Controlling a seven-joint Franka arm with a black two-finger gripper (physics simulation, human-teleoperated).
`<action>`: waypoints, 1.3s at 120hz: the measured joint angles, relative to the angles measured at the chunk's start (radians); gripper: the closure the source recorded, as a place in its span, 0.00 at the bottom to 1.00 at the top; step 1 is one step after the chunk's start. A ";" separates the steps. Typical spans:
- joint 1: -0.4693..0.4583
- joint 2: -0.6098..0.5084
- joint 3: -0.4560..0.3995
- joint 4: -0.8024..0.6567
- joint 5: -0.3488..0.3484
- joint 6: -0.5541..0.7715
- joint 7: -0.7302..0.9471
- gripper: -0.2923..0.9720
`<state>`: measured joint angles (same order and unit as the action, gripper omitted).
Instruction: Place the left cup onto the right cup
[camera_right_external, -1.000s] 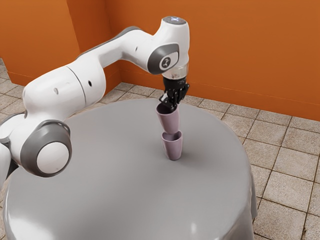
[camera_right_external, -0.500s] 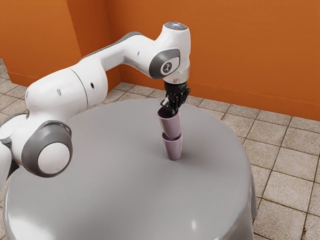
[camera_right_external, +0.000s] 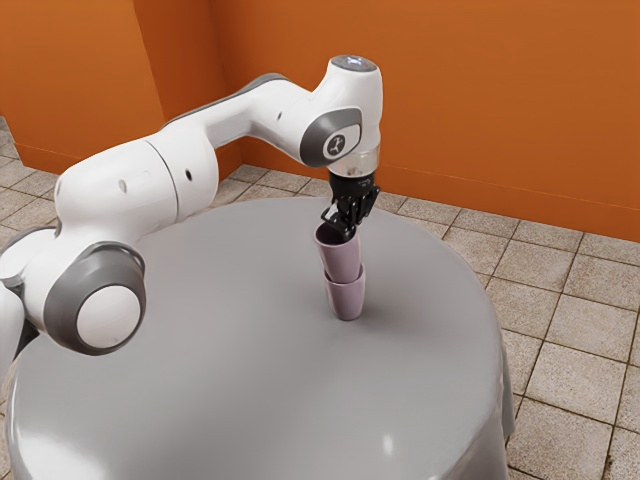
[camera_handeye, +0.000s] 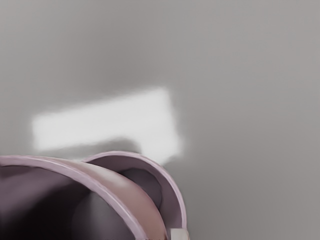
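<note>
upper cup (camera_right_external: 340, 258) upright, mouth up, in lower cup (camera_right_external: 346, 298) (pincer (camera_right_external: 339, 231) on rim)

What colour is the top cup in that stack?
The top cup is pale mauve pink, like the bottom cup; clearest in the exterior view.

Open ground on a round grey bench (camera_right_external: 250, 380): its surface lies bare on every side of one obstacle near the middle, two mauve cups stacked, the upper cup (camera_right_external: 340, 258) seated in the lower cup (camera_right_external: 346, 297). The end effector (camera_right_external: 343, 228) stands directly above the stack, pinching the upper cup's rim, so the way straight down is blocked. The white arm (camera_right_external: 180, 180) spans the air over the bench toward the exterior view's left. Toward the exterior view's right and the near edge, passage is free. The orange wall (camera_right_external: 500, 90) stands well behind the bench.
</note>
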<state>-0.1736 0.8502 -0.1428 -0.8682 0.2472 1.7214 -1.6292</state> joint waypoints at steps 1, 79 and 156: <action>0.000 0.001 0.000 0.000 0.000 0.000 0.000 0.85; -0.001 -0.024 0.003 0.000 0.006 0.014 0.003 0.29; 0.056 -0.653 0.110 -0.508 -0.114 -0.052 0.258 0.23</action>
<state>-0.1178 0.1973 -0.0330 -1.3758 0.1328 1.6699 -1.3713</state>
